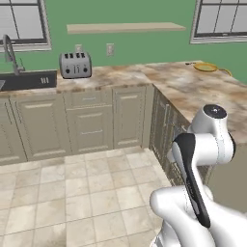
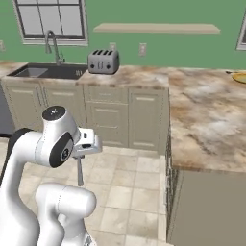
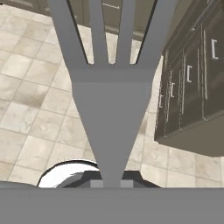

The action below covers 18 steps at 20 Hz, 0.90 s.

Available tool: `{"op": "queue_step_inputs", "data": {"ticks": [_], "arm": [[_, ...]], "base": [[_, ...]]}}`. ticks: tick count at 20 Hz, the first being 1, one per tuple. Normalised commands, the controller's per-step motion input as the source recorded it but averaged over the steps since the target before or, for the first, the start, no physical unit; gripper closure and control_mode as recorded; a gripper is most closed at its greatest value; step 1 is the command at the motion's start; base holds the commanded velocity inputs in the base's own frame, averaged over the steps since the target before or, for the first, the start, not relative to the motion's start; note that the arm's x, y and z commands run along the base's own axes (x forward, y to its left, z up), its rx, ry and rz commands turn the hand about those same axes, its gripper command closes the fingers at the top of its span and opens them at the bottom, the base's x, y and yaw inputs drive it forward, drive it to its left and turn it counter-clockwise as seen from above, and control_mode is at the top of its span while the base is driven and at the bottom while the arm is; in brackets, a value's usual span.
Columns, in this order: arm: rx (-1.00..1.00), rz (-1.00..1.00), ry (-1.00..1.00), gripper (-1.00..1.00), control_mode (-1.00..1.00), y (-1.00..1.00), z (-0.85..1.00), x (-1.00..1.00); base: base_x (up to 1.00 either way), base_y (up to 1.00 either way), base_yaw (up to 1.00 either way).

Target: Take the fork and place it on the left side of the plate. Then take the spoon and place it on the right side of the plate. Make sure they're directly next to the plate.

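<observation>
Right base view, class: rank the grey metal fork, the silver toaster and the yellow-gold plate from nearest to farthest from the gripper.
1. Grey metal fork: held in the gripper, hanging down.
2. Silver toaster: back counter, by the wall.
3. Yellow-gold plate: far right edge.

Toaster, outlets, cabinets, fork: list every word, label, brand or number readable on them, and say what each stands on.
There is no readable text.
Toaster: plain grey, no brand or dial marks to be read.
Wall outlets: blank plates.
Cabinet fronts: no labels.
Fork, held in the shut pincer: bare metal, no stamp.
Plate: plain yellow, too small to show any mark.
</observation>
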Motion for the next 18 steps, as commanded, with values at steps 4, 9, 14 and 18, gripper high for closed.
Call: {"op": "queue_step_inputs", "data": {"ticks": [4, 9, 14, 18], "arm": [[0.0, 0.0, 0.0, 1.0, 1.0, 0.0, 0.0, 0.0], [0.0, 0.0, 0.0, 1.0, 1.0, 0.0, 0.0, 0.0], [0.0, 0.0, 0.0, 1.0, 1.0, 0.0, 0.0, 0.0], [0.0, 0.0, 0.0, 1.0, 1.0, 0.0, 0.0, 0.0]], "base": [[-0.93, -0.18, 0.0], [-0.42, -0.54, 0.08], [-0.14, -0.94, 0.2], [0.0, -1.0, 0.28]]}}
